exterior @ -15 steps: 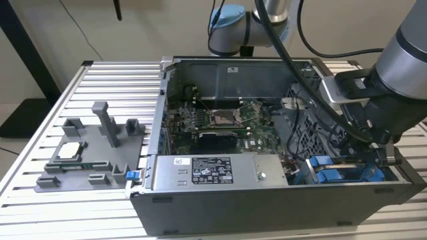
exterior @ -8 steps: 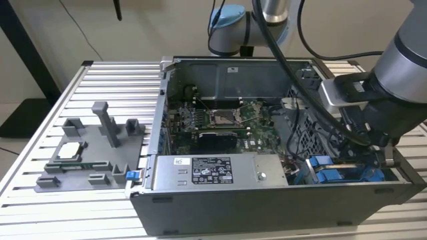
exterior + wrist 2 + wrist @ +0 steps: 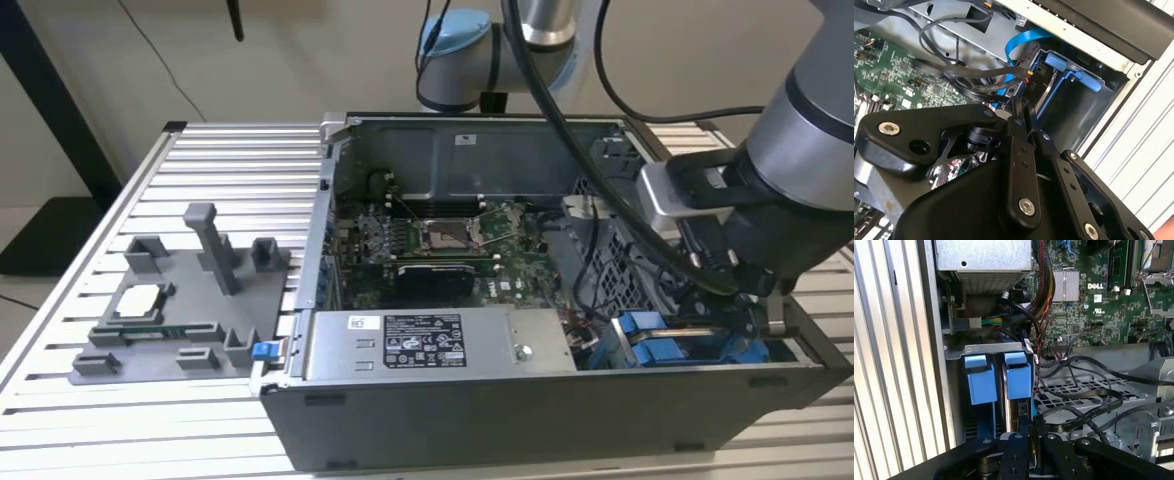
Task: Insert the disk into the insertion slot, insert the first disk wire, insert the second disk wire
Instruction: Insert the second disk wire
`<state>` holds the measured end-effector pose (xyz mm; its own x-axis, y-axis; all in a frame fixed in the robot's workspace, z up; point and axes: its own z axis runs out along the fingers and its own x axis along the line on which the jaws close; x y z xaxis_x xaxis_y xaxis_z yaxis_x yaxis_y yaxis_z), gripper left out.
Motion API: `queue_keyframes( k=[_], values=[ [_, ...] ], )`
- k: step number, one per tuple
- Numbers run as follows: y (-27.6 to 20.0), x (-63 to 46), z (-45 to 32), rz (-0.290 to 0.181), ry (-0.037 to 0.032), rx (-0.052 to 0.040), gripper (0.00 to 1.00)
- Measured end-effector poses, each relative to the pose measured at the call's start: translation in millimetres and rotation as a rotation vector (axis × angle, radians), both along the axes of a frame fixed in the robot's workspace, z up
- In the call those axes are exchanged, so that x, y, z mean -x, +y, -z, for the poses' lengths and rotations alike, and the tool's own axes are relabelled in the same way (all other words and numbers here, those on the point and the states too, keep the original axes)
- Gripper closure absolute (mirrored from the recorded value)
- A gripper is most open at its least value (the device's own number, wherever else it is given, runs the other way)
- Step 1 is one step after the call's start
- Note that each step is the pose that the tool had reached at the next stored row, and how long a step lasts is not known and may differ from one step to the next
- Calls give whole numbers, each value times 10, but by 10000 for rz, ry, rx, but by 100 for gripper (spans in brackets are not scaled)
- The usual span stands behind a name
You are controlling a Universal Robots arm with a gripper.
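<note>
At the case's corner, the gripper [image 3: 1029,427] is clenched above the disk [image 3: 1015,410], seated in the blue-railed slot [image 3: 981,380]; black cables [image 3: 1079,410] crowd alongside.

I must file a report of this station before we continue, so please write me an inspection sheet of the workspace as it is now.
Surface: ribbed metal table carrying an open computer case.
Job's things: insertion slot with blue tabs sits at the case edge beside the power supply; the disk is seated in it.
Clutter: grey fixture tray on the exterior view's left.
Grippers: gripper is shut, right at the slot.
Cables: black wires loop beside the slot; a blue flat cable runs above it.
Surroundings: green circuit board inside the case; pale wall behind.
</note>
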<state>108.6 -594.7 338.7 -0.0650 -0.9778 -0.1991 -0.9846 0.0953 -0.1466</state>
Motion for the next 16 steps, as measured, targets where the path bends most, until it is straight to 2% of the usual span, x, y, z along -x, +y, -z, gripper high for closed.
queue_keyframes(
  k=[8, 16],
  values=[
    [0, -12, 23, 0, 0, -1, 100],
    [1, -12, 87, -1, -1, -5, 100]
  ],
)
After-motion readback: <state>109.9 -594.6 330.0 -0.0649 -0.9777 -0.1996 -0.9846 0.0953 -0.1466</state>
